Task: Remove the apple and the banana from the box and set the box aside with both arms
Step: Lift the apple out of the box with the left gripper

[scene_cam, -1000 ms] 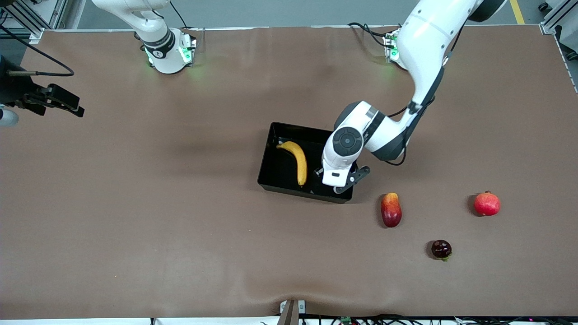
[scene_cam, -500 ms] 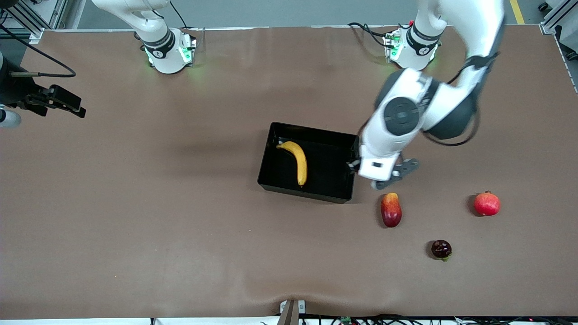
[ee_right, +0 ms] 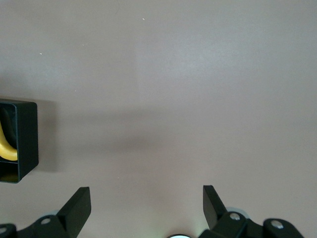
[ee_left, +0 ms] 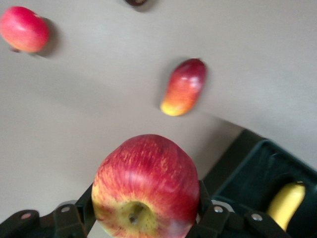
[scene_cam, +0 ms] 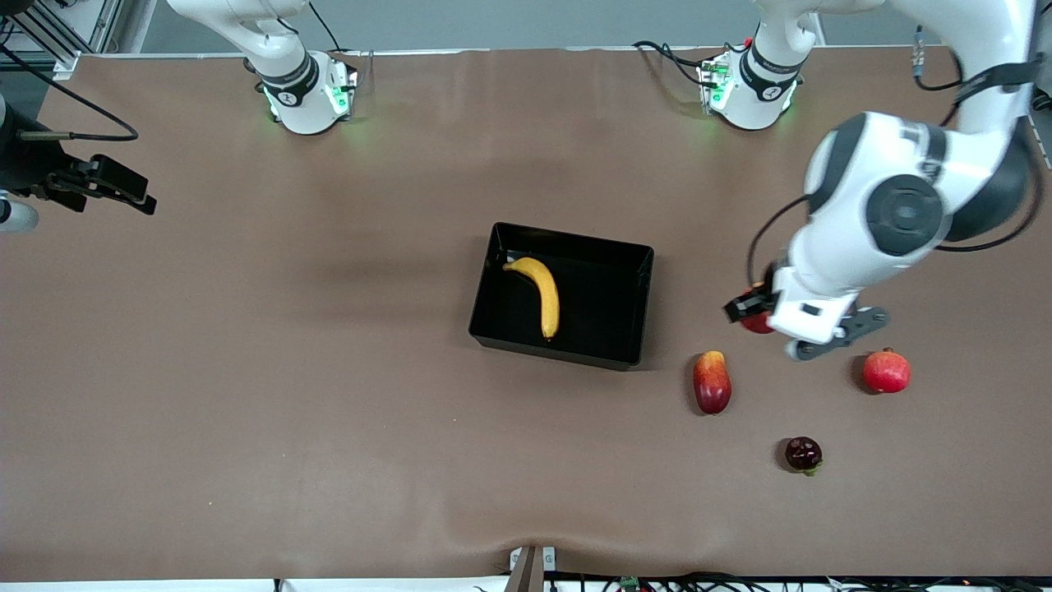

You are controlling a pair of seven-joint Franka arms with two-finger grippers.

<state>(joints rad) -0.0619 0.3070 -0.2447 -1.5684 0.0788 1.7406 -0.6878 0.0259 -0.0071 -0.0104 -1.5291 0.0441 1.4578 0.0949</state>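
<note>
My left gripper (scene_cam: 760, 316) is shut on the small red apple with yellowish streaks (ee_left: 146, 186) and holds it in the air over bare table, between the black box (scene_cam: 567, 238) and the plain red round fruit. Only a bit of the apple (scene_cam: 754, 322) shows under the hand in the front view. The yellow banana (scene_cam: 542, 296) lies in the box; both show in the left wrist view, the box (ee_left: 262, 168) and the banana (ee_left: 287, 203). My right gripper (ee_right: 146, 198) is open and empty, waiting high over the right arm's end of the table (scene_cam: 99, 182).
An oblong red-and-yellow mango-like fruit (scene_cam: 712, 382) lies beside the box's near corner. A plain red round fruit (scene_cam: 886, 371) lies toward the left arm's end. A small dark fruit (scene_cam: 803, 454) lies nearer the front camera.
My left arm has swung away from over the box toward its own end of the table and risen. The apple now shows in its gripper. The right arm has not moved.
</note>
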